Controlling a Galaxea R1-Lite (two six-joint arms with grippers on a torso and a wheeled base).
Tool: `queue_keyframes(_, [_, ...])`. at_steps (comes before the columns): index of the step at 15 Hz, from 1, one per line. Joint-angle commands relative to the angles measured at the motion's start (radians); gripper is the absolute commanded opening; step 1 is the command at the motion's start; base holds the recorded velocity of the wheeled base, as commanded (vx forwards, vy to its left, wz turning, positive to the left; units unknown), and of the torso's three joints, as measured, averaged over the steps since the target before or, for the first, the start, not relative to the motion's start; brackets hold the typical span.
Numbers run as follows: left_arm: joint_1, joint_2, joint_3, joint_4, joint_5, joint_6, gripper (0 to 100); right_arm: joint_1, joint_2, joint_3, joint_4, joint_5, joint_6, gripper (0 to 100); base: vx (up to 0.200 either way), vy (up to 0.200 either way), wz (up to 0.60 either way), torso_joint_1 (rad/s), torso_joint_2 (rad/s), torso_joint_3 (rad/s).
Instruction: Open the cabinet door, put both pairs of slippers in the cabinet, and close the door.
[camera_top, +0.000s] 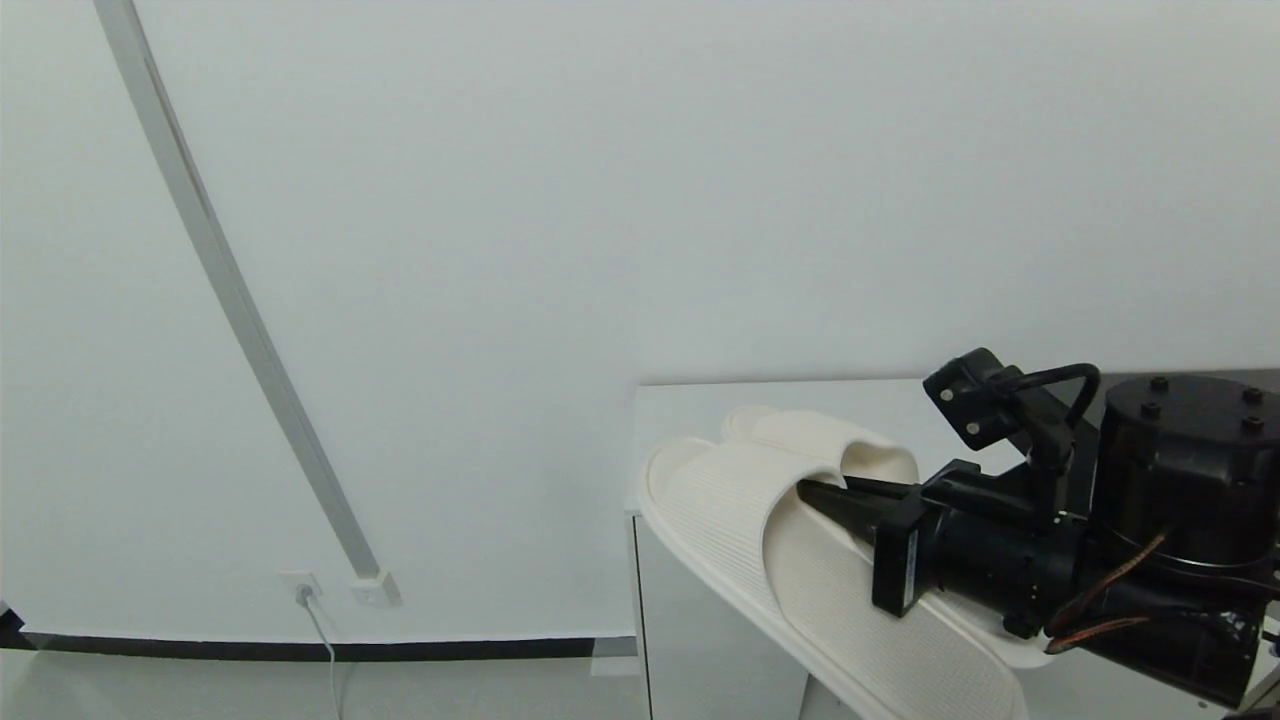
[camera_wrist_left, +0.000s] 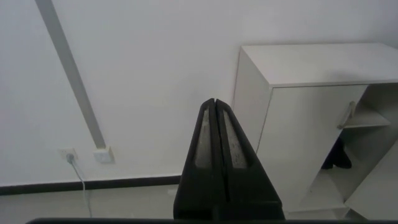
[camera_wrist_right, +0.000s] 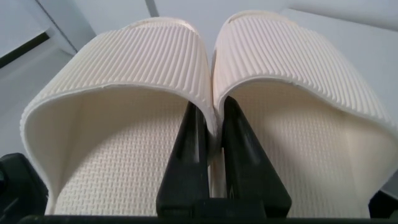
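The right claw (camera_top: 815, 490) is clamping the two inner straps of a cream pair of slippers (camera_top: 740, 500), holding them raised by the white cabinet (camera_top: 690, 610) top. The left claw (camera_wrist_left: 214, 109) is hanging closed and empty, facing the wall beside the cabinet, whose shelves (camera_wrist_left: 368, 119) are showing.

The slippers (camera_top: 800, 560) run off the lower edge of the head view, so their heels are cut off; the right wrist view cuts the heels off as well, and there the straps cover the tips of the right gripper's (camera_top: 812, 490) fingers (camera_wrist_right: 189, 155); in the head view the slippers and the arm hide much of the cabinet (camera_top: 700, 620); in the left wrist view the cabinet runs past the picture's edge, its foot only partly seen; a dark thing (camera_wrist_left: 339, 157) on a shelf inside is too small to tell; the white cable (camera_top: 330, 650) leaves the head view at the bottom.
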Motion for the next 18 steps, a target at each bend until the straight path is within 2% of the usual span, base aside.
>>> queue_keyframes(1, [0.0, 0.0, 0.0, 0.0, 0.0, -0.001, 0, 0.001, 0.003, 0.0, -0.001, 0.0, 0.0, 0, 0.0, 0.0, 0.0, 0.0, 0.0, 0.0])
queue_keyframes(14, [0.0, 0.0, 0.0, 0.0, 0.0, -0.001, 0, 0.02, 0.006, 0.015, -0.002, -0.001, 0.0, 0, 0.0, 0.0, 0.0, 0.0, 0.0, 0.0])
queue_keyframes(18, [0.0, 0.0, 0.0, 0.0, 0.0, -0.001, 0, 0.02, 0.007, 0.014, -0.002, 0.002, 0.0, 0, 0.0, -0.2, 0.0, 0.004, 0.0, 0.002])
